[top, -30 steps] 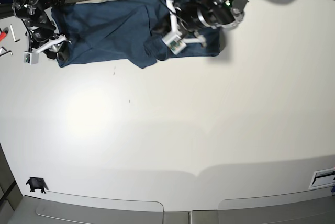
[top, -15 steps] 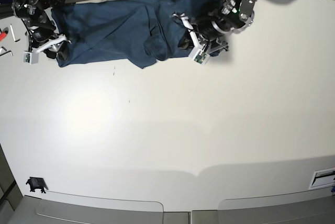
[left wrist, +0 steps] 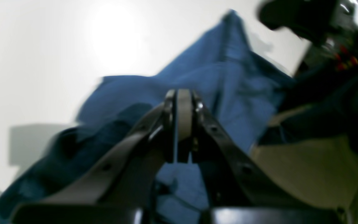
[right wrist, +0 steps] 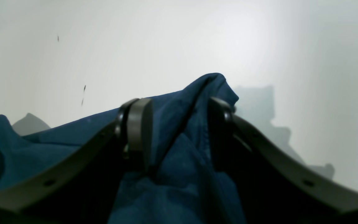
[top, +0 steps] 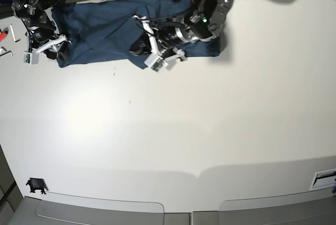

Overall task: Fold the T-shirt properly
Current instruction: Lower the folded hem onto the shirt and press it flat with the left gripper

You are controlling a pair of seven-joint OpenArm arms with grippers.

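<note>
The dark teal-blue T-shirt lies spread along the table's far edge, rumpled at its lower middle. My left gripper is over that rumpled part, well above the cloth. In the left wrist view its fingertips are shut, with blue T-shirt bunched around and behind them; whether a fold is pinched does not show. My right gripper sits at the shirt's near-left corner. In the right wrist view its jaws stand apart, and a raised ridge of T-shirt runs between them.
Small tools, one of them red, lie at the far-left edge beside the right arm. A small black object sits at the front left and a white label at the front right. Cables run behind the table's far edge.
My left arm swung right along the shirt's lower edge, then back left to the rumpled middle, gripper shut throughout. The right arm has stayed still.
</note>
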